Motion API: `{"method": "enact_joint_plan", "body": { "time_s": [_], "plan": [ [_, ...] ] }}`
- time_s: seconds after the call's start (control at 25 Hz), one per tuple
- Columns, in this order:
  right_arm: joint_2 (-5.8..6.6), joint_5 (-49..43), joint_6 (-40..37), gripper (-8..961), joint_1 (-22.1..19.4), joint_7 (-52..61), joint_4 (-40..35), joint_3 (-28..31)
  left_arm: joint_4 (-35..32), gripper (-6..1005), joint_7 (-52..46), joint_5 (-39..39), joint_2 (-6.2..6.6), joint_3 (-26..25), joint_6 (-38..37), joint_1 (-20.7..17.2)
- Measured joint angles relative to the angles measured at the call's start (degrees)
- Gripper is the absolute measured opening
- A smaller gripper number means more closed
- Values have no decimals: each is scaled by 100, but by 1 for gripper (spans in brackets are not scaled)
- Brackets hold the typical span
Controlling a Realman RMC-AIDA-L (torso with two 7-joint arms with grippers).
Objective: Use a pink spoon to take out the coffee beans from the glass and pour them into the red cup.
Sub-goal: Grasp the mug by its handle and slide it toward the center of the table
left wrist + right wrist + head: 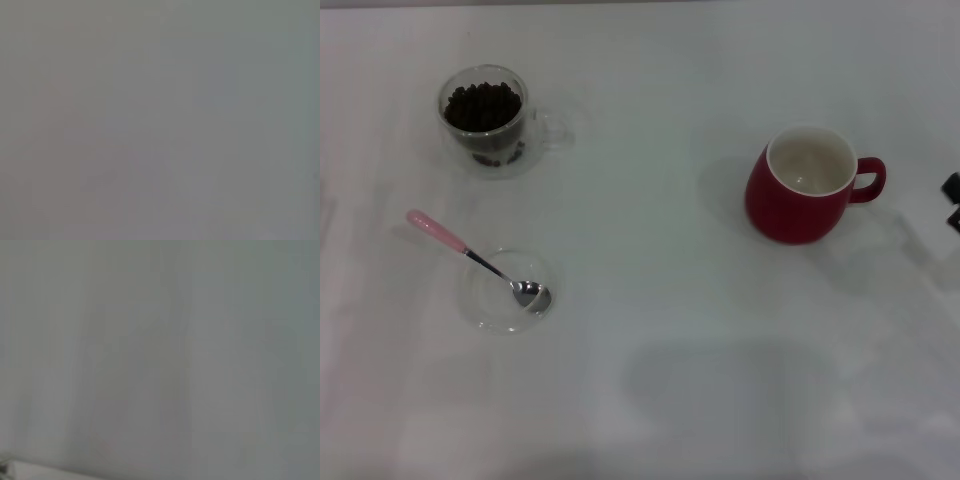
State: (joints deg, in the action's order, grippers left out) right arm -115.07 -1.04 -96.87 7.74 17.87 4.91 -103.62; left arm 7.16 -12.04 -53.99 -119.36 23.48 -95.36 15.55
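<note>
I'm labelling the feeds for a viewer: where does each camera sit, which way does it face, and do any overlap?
Head view: on the robot's head, looking forward and down at the table with the glass, pink spoon and red cup; dark parts at the right edge may belong to the right arm.
Left wrist view: on the left arm; only blank grey shows.
Right wrist view: on the right arm; blank pale surface.
Shared: nothing identifiable.

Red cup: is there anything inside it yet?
The red cup shows only its bare white inside, no coffee beans; they are all in the glass. The cup's near wall hides part of its floor.
</note>
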Motion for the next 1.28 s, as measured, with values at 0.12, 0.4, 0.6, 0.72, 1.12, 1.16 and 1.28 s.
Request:
{"method": "enact_joint_plan", "body": {
  "time_s": [0.12, 0.4, 0.6, 0.72, 1.12, 1.16, 1.28],
  "plan": [
    [-14, -19, 162, 868, 26, -1, -6, -165, -2, 861, 0, 2, 1, -11, 0, 50],
    [-31, -95, 1119, 867, 42, 32, -382, -200, -20, 861, 0, 3, 25, -16, -30, 135],
    [-33, -189, 2056, 867, 63, -2, -839, -322, -30, 861, 0, -29, 26, 14, -37, 111],
    [-33, -214, 2310, 866, 108, -14, -939, -328, -31, 861, 0, -31, 20, 16, -39, 67],
    [-33, -214, 2445, 865, 180, -18, -989, -327, -31, 861, 0, -33, 9, 16, -64, 8],
    [-33, -215, 2445, 865, 181, -18, -1004, -326, -30, 861, 0, -33, 9, 16, -66, 4],
    [-33, -219, 2439, 865, 182, -19, -1018, -326, -30, 862, 0, -33, 9, 16, -72, 1]
  ]
}}
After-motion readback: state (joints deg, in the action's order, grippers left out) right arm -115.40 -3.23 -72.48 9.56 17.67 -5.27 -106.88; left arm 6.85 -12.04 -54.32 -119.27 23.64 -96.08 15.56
